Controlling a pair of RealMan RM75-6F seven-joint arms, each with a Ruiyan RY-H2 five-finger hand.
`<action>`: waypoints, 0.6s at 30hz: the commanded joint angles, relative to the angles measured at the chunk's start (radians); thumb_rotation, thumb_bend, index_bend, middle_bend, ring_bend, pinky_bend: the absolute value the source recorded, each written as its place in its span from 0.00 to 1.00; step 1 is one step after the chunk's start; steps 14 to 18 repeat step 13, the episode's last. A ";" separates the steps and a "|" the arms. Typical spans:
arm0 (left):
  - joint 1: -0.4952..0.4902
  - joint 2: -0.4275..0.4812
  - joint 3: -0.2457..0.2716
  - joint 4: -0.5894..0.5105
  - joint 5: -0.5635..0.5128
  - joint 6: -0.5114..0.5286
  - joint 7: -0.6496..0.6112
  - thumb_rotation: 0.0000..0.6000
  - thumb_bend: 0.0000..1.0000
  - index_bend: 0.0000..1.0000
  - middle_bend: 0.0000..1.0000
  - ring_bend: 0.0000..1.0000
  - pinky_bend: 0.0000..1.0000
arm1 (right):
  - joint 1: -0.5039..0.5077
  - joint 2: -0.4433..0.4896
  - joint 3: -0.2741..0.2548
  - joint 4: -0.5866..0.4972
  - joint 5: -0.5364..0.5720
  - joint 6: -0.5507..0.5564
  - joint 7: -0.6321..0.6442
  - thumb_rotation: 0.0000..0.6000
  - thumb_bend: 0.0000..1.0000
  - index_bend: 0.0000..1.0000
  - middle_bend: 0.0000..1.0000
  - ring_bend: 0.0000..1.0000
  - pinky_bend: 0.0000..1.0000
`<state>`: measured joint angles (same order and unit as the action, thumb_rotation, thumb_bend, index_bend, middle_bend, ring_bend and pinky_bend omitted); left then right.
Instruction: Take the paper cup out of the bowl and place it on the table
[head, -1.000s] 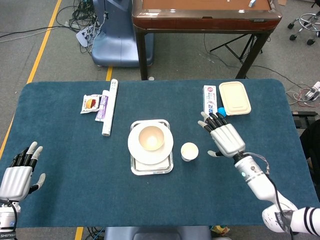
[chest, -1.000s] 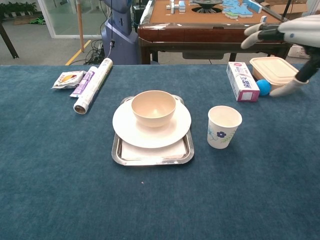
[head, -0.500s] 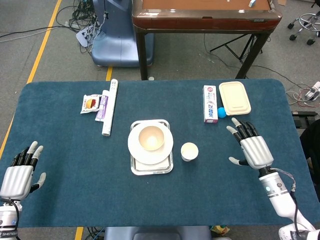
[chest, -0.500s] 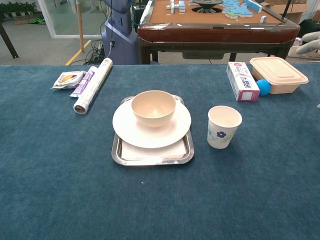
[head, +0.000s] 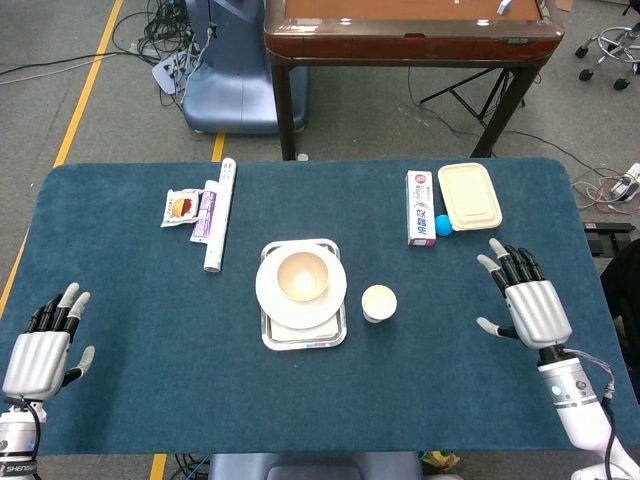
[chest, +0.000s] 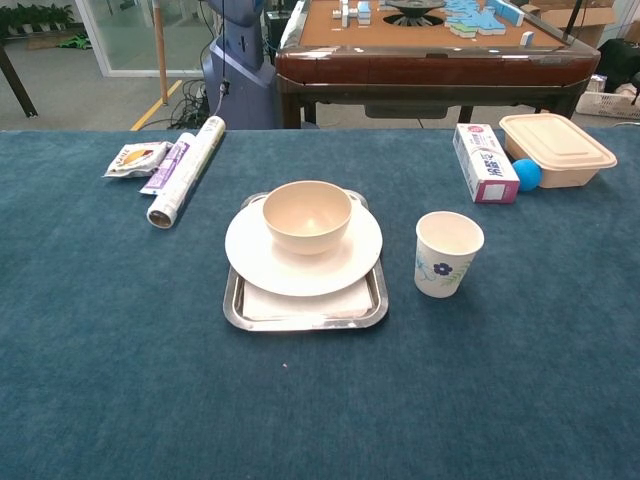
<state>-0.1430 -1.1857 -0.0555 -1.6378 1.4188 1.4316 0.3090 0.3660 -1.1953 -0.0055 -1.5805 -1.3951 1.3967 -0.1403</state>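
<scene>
The right hand (head: 531, 305) hovers with fingers spread and holds nothing, at three o'clock from the paper cup (chest: 447, 253) and well apart from it. The left hand (head: 40, 345) is likewise spread and holding nothing, near the table's (chest: 120, 380) eight o'clock corner. The cup stands upright on the table, just beside the bowl (chest: 307, 214) at its three o'clock.

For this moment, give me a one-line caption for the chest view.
Paper cup standing upright on the table beside the empty bowl, plate and tray; no hands in frame.
</scene>
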 joint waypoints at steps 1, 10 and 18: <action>-0.005 -0.007 0.002 0.006 -0.002 -0.009 0.012 1.00 0.35 0.00 0.00 0.00 0.10 | -0.016 0.009 0.009 -0.008 -0.013 0.018 0.009 1.00 0.19 0.00 0.00 0.00 0.00; -0.002 -0.011 0.002 0.006 -0.001 0.001 0.015 1.00 0.35 0.00 0.00 0.00 0.10 | -0.031 0.016 0.028 -0.014 -0.027 0.002 0.010 1.00 0.19 0.00 0.00 0.00 0.00; -0.004 -0.011 0.003 0.006 0.000 -0.003 0.013 1.00 0.35 0.00 0.00 0.00 0.10 | -0.036 0.015 0.034 -0.015 -0.029 -0.004 0.006 1.00 0.19 0.00 0.00 0.00 0.00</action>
